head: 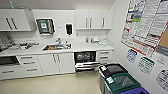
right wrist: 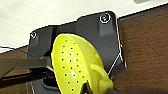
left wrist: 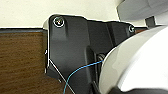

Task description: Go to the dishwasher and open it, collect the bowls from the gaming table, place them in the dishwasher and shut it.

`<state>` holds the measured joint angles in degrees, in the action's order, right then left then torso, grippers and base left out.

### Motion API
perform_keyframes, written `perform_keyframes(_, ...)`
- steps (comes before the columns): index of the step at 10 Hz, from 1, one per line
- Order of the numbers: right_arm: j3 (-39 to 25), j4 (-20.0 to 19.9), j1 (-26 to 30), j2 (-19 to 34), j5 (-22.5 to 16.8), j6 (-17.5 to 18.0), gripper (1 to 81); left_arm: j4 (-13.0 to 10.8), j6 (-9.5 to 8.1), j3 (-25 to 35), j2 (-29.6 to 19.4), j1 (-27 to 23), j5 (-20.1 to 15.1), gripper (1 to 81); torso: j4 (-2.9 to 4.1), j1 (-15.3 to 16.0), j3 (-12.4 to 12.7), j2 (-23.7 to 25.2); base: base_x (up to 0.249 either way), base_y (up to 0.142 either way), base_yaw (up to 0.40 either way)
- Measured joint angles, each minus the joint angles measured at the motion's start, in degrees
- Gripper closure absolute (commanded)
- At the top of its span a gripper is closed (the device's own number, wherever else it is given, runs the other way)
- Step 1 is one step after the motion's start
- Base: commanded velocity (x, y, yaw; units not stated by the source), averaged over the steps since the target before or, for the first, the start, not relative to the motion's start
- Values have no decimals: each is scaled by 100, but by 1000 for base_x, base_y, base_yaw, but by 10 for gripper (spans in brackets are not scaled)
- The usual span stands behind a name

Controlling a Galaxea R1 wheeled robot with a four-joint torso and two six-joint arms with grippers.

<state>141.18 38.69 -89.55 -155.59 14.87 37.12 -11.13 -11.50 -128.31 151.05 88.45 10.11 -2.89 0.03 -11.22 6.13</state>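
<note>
Dishwasher (head: 85,60) stands under the right end of the tabletop (head: 80,46), door lowered, dark racks exposed. Right wrist view: yellow-green perforated bowl (right wrist: 75,63) carried at the right hand; grip appears clenched on its rim. Left hand state: cannot tell. Bins (head: 117,78) stand beside the open door.

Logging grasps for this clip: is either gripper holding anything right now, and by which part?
The right wrist view shows a yellow-green bowl with small holes, apparently gripped at its rim; the fingers are hard to see. The left gripper's state cannot be told.
</note>
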Motion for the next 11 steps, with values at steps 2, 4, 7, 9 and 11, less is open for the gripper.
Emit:
perform_keyframes(2,9,0,-6,5,0,0,811,0,0,2,10,-11,0,811,0,2,0,-2,116,0,0)
perform_keyframes(4,26,4,-28,7,-13,0,811,0,0,11,5,21,-9,811,0,-3,0,0,116,0,0)
perform_keyframes(7,-13,37,0,-106,9,0,811,0,-2,-22,-100,-11,-5,811,0,0,0,-2,116,0,0)
perform_keyframes(9,0,48,-28,-45,-2,0,811,0,0,-9,-30,13,-13,811,0,-8,0,0,115,0,0)
perform_keyframes(11,66,37,35,32,-24,4,811,-5,21,39,27,-48,12,811,0,2,-2,-5,107,0,0)
